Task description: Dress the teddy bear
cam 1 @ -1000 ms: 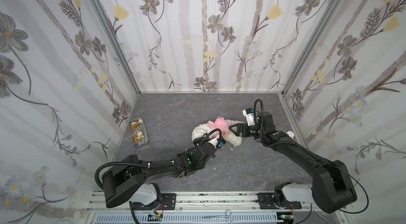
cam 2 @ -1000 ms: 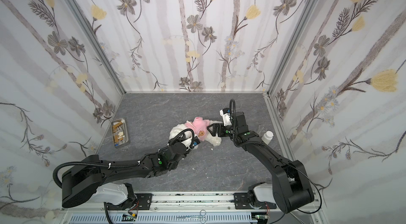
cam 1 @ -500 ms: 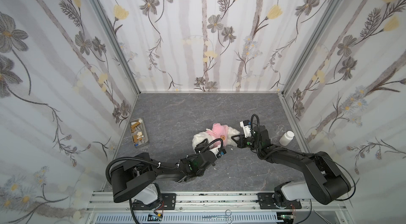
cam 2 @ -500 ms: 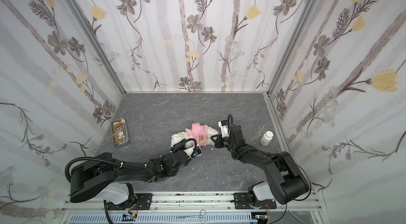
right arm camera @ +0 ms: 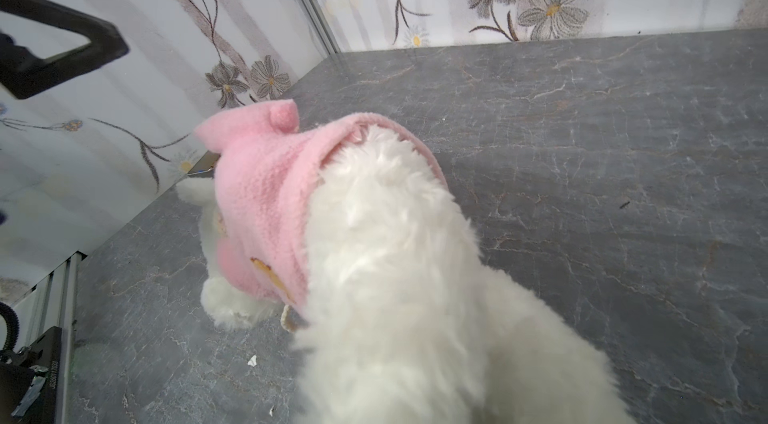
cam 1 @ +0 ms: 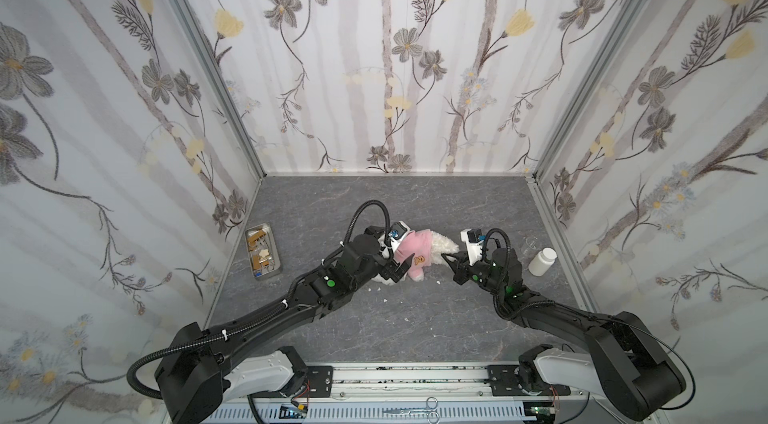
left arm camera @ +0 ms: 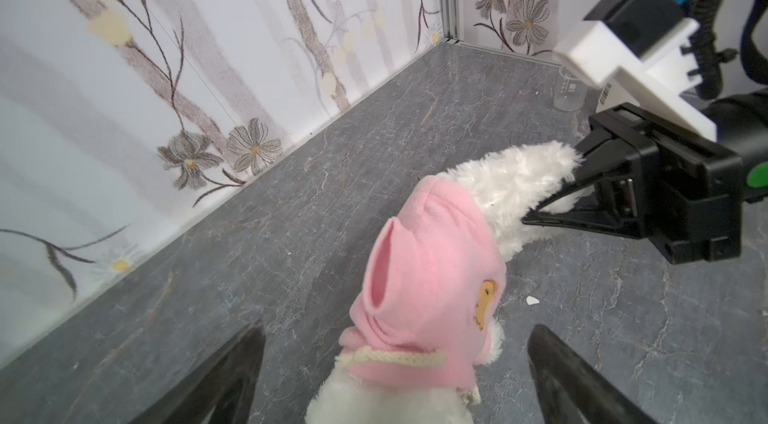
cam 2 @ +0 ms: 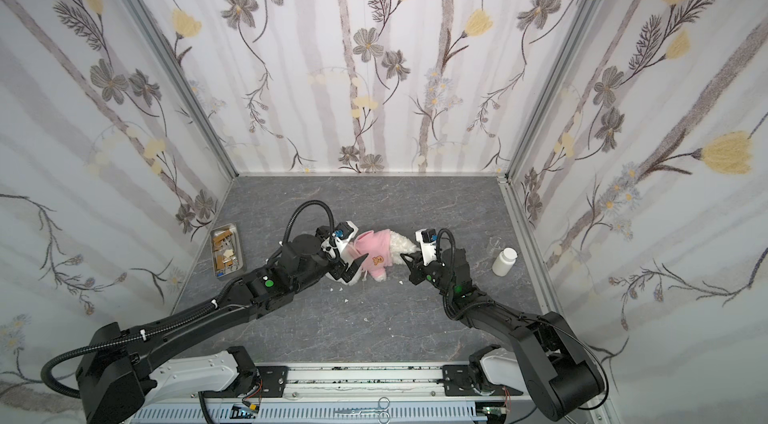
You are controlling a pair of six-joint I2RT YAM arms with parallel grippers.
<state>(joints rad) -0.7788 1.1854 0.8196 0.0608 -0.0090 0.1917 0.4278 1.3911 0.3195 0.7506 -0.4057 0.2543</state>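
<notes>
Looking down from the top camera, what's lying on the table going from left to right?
Metal tray of small parts → teddy bear in its pink hoodie → white bottle. The clear beaker overlaps the bottle, so it is left out.

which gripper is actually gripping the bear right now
The right gripper, shut on the teddy bear at its bare white end; the left gripper stands wide open.
</notes>
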